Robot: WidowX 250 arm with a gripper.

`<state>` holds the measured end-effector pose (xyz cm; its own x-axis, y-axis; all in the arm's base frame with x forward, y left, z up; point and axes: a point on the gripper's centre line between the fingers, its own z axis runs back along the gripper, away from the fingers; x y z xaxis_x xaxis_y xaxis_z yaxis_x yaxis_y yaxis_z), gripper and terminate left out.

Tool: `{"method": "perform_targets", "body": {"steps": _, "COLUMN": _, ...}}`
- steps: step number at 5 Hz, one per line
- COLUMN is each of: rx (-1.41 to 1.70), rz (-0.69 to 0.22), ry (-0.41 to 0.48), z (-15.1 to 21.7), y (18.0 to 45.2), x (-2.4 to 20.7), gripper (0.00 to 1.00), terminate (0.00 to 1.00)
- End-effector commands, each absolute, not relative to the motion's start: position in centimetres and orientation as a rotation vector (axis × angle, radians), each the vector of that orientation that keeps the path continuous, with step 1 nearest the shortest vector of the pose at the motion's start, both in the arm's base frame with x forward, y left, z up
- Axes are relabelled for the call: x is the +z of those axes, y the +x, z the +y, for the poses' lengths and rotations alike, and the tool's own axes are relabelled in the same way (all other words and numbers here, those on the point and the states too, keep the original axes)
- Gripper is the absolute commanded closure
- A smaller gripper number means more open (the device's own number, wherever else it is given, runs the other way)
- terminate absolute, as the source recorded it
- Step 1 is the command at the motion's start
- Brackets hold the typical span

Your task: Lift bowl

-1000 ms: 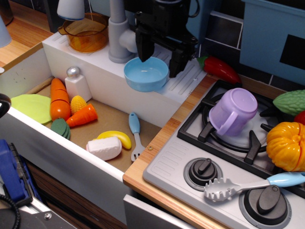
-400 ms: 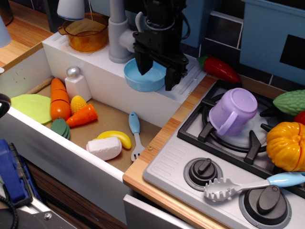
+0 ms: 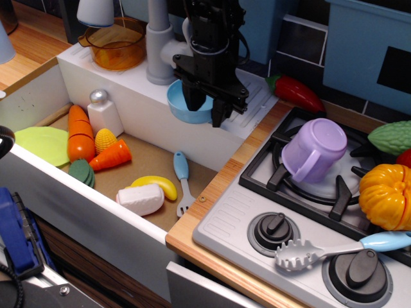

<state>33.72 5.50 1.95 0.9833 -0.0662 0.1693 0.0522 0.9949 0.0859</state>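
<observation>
The bowl [image 3: 182,105], upper centre, is straddled by the gripper [image 3: 205,110], jaws narrowly apart; closing, then lifting, is required.

The scene is evenly and fairly brightly lit, seemingly from above. Soft shadows lie under the toys in the sink [image 3: 38,96] and under the lilac mug [image 3: 318,149]. Small glare spots show on the amber pot [image 3: 117,43] and the yellow pepper [image 3: 385,196]. The middle is sharp; the blue object at the lower left corner [image 3: 16,234] looks blurred, perhaps too close to the lens.
</observation>
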Motion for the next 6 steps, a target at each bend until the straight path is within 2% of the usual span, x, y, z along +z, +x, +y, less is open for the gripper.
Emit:
{"method": "perform_targets", "body": {"steps": 1, "rx": -0.052, "rz": -0.205, "ry": 0.083, "z": 5.8, "y": 34.0, "x": 3.0, "gripper": 1.0, "terminate": 0.0}}
{"method": "perform_targets", "body": {"steps": 2, "rx": -0.045, "rz": -0.193, "ry": 0.06, "z": 5.6, "y": 34.5, "x": 4.1, "gripper": 1.0, "terminate": 0.0}}
{"method": "perform_targets", "body": {"steps": 4, "rx": -0.048, "rz": -0.14, "ry": 0.201, "z": 3.4, "y": 37.3, "x": 11.4, "gripper": 1.0, "terminate": 0.0}}
{"method": "perform_targets", "body": {"steps": 5, "rx": -0.036, "rz": -0.112, "ry": 0.173, "z": 2.2, "y": 38.4, "x": 14.8, "gripper": 1.0, "terminate": 0.0}}
{"method": "perform_targets", "body": {"steps": 6, "rx": -0.028, "rz": -0.115, "ry": 0.151, "z": 2.0, "y": 37.6, "x": 15.2, "gripper": 1.0, "terminate": 1.0}}
